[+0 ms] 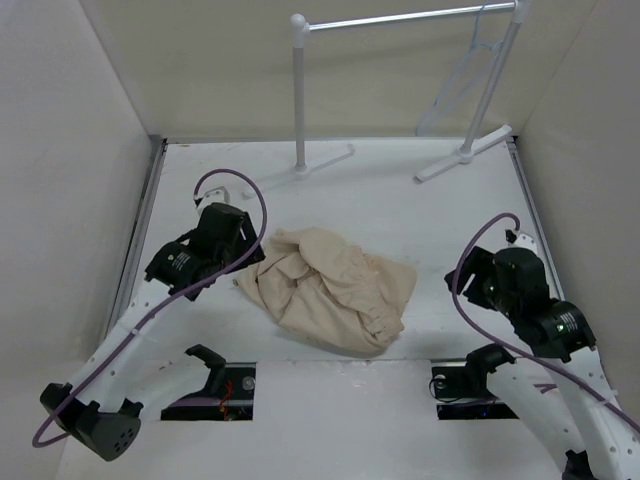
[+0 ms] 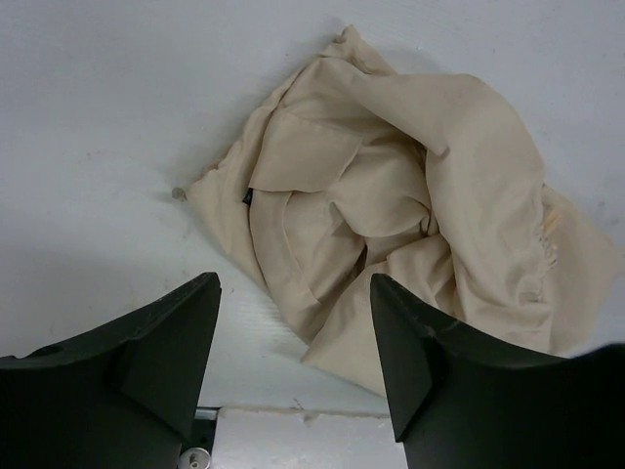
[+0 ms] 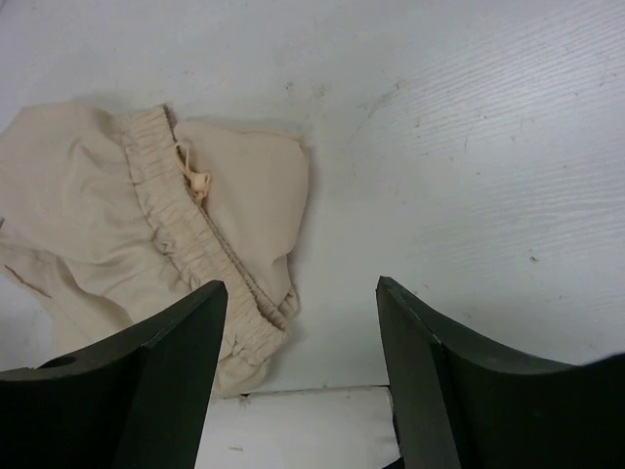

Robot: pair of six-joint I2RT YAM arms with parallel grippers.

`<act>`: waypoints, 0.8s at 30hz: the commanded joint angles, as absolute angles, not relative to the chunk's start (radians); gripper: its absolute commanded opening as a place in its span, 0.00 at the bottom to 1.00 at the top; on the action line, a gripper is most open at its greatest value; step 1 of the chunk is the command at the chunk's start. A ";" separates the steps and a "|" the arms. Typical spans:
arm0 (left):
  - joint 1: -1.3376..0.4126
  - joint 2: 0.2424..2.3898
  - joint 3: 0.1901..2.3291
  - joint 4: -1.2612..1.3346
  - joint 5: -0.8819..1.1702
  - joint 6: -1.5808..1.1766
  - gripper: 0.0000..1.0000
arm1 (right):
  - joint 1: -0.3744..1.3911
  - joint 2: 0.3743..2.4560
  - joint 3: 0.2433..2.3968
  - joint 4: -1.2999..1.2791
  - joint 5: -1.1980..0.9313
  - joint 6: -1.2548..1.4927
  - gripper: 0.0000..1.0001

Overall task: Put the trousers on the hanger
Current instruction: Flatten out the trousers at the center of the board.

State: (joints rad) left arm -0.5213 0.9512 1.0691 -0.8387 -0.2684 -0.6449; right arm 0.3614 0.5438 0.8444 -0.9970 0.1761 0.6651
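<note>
White surface, boxed by pale walls on the left, right and far sides. I log the contents as follows.

Item 1: trousers. Beige cloth, bundled in a wrinkled heap near the middle of the surface, slightly towards the near edge. Not on anything but the surface. My right wrist view shows the gathered elastic waistband running across the heap, with a knotted drawstring lying against it.

Item 2: hanger. Thin, pale and triangular, hooked over the bar at the far right and hanging tilted. Well apart from the trousers.

Item 3: rack. White posts on flat feet, standing at the far side of the surface and carrying the metal bar.

Item 4: left hand. Released, fingers spread wide, nothing between them. It sits just beside the left edge of the heap and faces it; the nearest fold of cloth shows in the gap between the fingers. Neither finger touches the cloth.

Item 5: right hand. Released, fingers spread, grasping nothing. It sits to the right of the heap, apart from it, with mostly bare surface between the fingers and the waistband end of the trousers off to one side.

Item 6: purple cable. Loops up over the left arm; a second one arcs over the right arm.
</note>
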 commanded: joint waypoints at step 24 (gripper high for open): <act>-0.439 0.666 0.491 -0.692 0.074 -0.971 0.62 | 0.821 0.644 0.537 -0.735 0.012 1.022 0.66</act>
State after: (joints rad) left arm -0.4431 0.6525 0.5156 -0.8295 0.0132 -0.8955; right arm 0.7620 0.5819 0.5556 -0.9226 0.0158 0.9466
